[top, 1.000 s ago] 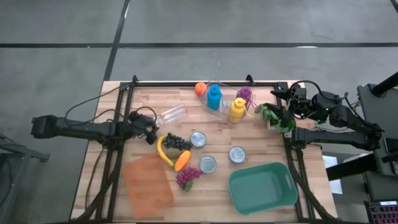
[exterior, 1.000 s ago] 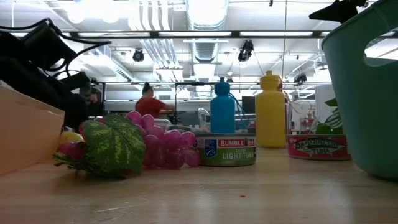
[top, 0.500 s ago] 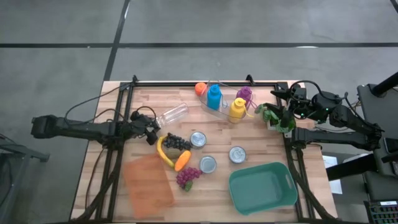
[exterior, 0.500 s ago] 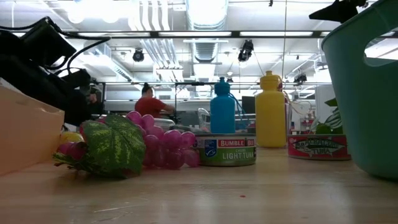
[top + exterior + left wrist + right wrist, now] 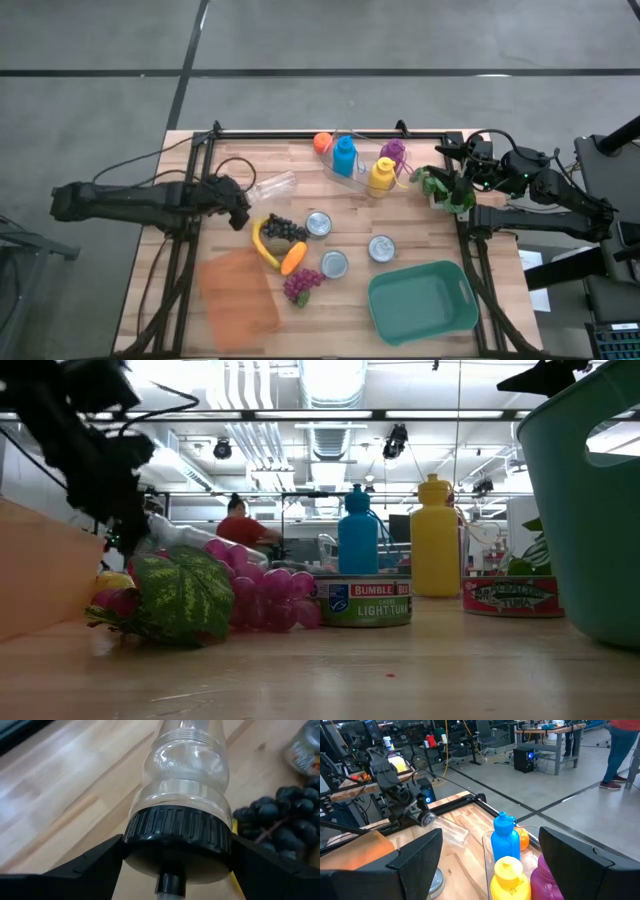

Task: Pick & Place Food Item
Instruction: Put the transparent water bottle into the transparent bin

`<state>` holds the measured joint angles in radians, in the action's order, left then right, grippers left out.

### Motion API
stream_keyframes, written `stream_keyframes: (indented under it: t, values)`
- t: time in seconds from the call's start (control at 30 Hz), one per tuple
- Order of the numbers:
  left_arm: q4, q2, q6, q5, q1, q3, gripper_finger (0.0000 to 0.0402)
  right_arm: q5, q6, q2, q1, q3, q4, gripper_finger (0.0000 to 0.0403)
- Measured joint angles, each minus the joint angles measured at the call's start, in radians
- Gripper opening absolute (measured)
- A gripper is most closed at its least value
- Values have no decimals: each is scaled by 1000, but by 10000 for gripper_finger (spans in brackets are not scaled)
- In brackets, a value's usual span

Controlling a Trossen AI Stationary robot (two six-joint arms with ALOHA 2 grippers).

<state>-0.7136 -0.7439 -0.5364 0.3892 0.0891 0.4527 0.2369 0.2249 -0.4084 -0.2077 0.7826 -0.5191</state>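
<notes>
The left gripper (image 5: 240, 205) is lifting, its 2 fingers closed on the black cap of the clear bottle (image 5: 187, 780), whose far end is cut off. The right gripper (image 5: 447, 185) is waiting, jaws wide, empty, partly hidden behind leaves (image 5: 438, 188).

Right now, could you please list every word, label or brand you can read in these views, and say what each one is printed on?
"BUMBLE BEE" and "LIGHT TUNA": on the label of the tuna can in the low view; a smaller line between them is too small to read.
Red-labelled can beside the teal bin: it carries print, too blurred to read.
Can lids in the high view: no legible text.
Blue bottle and yellow bottle: no writing visible.
</notes>
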Motion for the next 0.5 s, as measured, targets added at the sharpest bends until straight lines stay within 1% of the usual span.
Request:
stream_keyframes:
  t: [0.1, 0.2, 0.3, 0.4, 0.5]
  values:
    - [-122, -51, -69, -22, 3, 123, 329, 0, 0, 0, 0, 0, 0, 329]
    - [-212, -123, -73, -42, 10, 263, 329, 0, 0, 0, 0, 0, 0, 329]
    - [-347, -214, -66, -88, 29, 428, 329, 0, 0, 0, 0, 0, 0, 329]
    - [-523, -331, -66, -160, 63, 598, 329, 0, 0, 0, 0, 0, 0, 329]
    - [-694, -462, -67, -268, 117, 765, 329, 0, 0, 0, 0, 0, 0, 329]
